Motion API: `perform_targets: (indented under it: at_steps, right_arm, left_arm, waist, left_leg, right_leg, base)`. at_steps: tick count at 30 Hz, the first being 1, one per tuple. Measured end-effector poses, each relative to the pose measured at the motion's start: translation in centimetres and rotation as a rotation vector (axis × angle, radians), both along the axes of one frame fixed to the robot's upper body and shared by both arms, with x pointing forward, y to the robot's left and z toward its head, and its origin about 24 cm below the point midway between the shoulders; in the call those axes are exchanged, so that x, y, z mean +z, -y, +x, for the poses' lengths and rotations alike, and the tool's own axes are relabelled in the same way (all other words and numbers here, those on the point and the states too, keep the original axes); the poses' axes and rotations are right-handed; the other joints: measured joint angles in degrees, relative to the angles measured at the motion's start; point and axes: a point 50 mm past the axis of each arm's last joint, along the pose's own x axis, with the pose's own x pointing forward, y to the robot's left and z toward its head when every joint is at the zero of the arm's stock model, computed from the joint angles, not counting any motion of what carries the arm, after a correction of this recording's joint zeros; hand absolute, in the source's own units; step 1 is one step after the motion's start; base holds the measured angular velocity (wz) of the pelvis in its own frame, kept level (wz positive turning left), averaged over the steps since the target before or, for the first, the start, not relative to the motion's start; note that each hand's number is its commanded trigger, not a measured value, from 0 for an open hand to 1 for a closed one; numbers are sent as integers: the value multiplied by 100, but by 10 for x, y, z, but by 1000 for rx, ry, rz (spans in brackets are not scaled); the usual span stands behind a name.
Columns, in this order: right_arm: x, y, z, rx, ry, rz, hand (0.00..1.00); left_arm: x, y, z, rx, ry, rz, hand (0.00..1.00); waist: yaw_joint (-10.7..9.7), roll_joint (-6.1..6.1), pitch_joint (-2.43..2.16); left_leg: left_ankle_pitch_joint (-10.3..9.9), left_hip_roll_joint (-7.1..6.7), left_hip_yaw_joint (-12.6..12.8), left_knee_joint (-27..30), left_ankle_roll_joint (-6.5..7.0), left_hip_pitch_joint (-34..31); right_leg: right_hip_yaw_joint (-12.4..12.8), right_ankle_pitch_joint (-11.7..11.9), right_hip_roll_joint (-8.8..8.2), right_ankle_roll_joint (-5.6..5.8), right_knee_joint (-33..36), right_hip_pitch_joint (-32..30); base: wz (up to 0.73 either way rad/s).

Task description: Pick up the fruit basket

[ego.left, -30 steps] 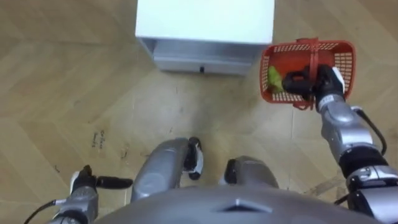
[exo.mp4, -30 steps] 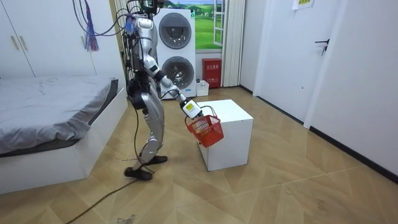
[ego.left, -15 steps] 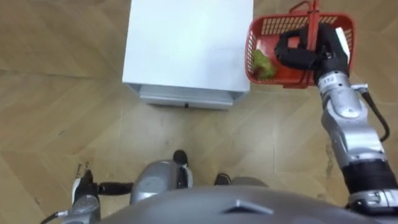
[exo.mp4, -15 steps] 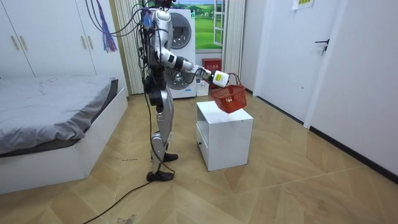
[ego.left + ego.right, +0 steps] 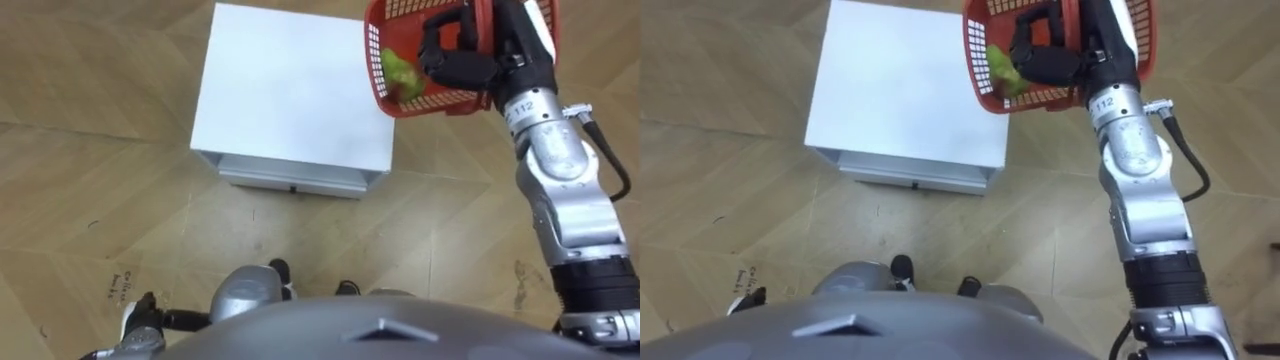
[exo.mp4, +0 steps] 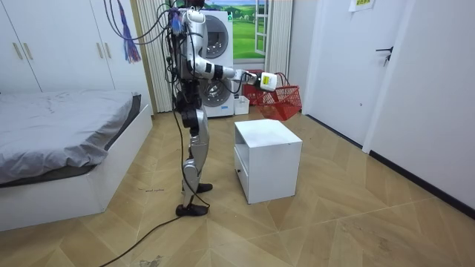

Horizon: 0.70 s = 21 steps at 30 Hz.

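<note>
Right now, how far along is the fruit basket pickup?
Done: the fruit basket is off the ground, held in the air over the far right corner of the white cabinet, with a green fruit inside. In hand: the right hand has its fingers curled round the handle, arm stretched out. The left hand hangs low. Left: seemingly nothing but keeping hold.

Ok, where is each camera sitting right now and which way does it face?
Left eye view: on the head, looking down at the white cabinet; shows the right arm, the right hand with fingers curled round the handle of the red fruit basket, and the left hand at lower left.
Right eye view: beside it, same downward look; right arm and hand.
Room view: off in the room, facing the whole standing robot beside the cabinet.
All share basket, cabinet, right hand.
</note>
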Motion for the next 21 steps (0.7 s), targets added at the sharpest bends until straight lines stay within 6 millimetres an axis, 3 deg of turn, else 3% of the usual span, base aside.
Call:
perform_targets:
  at_steps: [3, 8, 14, 21]
  right_arm:
    - [4, -6, 5, 46, 11, 1, 100]
    - [6, -12, 16, 68, 17, -2, 100]
    - [-15, -17, 19, 99, -81, -1, 100]
    - [-34, -17, 28, 69, -180, 50, 100]
  left_arm:
    - [0, 0, 2, -22, 4, -9, 0]
    - [-1, 1, -2, -33, -16, -30, 0]
    - [-1, 2, -6, -52, -57, -40, 0]
    - [-2, 2, -5, -58, -69, -62, 0]
  waist:
    - [25, -3, 2]
    - [221, 0, 7]
    - [367, 58, 39]
    - [528, 135, 22]
  left_leg:
    - [-52, 10, -139, 100, -84, -42]
    - [-62, 8, -326, 153, -104, -83]
    - [-64, -31, -604, 345, -107, -318]
    - [-60, -35, -741, 494, -109, -666]
  right_leg:
    - [-129, -77, 4, -5, 126, -10]
    - [-328, -82, 13, -3, 129, -6]
    - [-638, -84, 0, 1, 118, -25]
    - [-783, -85, -16, 0, 233, -257]
  base:
    - [16]
    - [21]
    - [26]
    - [10]
